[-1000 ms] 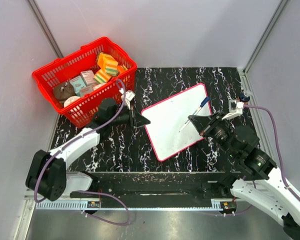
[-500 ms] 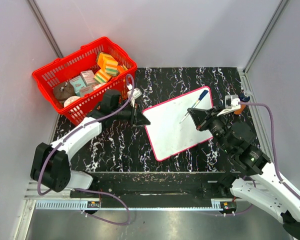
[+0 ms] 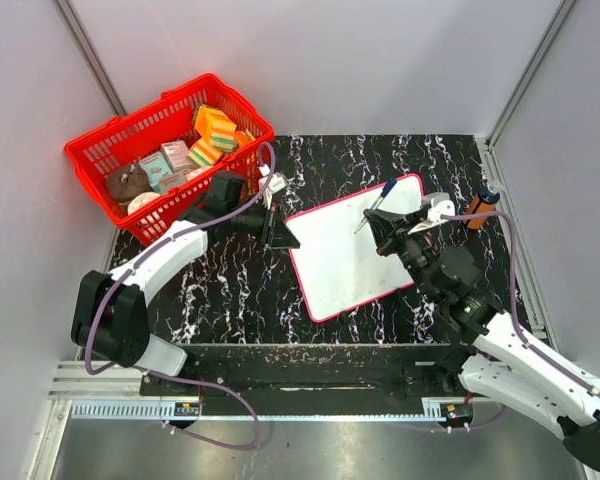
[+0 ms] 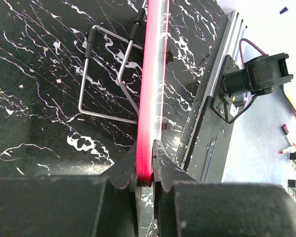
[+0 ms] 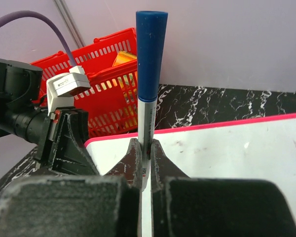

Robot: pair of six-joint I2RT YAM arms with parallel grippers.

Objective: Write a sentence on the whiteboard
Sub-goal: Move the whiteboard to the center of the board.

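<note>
The whiteboard (image 3: 350, 255), white with a red-pink rim, lies slanted on the black marbled table. No sentence is in view on its face. My left gripper (image 3: 280, 238) is shut on the board's left edge; in the left wrist view the red rim (image 4: 150, 89) runs edge-on between the jaws of the left gripper (image 4: 148, 170). My right gripper (image 3: 378, 228) hovers over the board's far part, shut on a marker (image 3: 383, 194). In the right wrist view the marker (image 5: 150, 74) stands upright in the right gripper (image 5: 146, 158), blue end up, over the board (image 5: 227, 153). Its lower end is hidden.
A red basket (image 3: 100, 150) with several boxes and sponges stands at the back left, close behind the left arm. An orange bottle-like thing (image 3: 480, 208) stands at the table's right edge. A bent metal wire frame (image 4: 106, 74) shows beside the board's rim.
My right gripper has carried the marker left and toward the board's far edge. The left gripper has turned a little in place, still gripping the rim.
</note>
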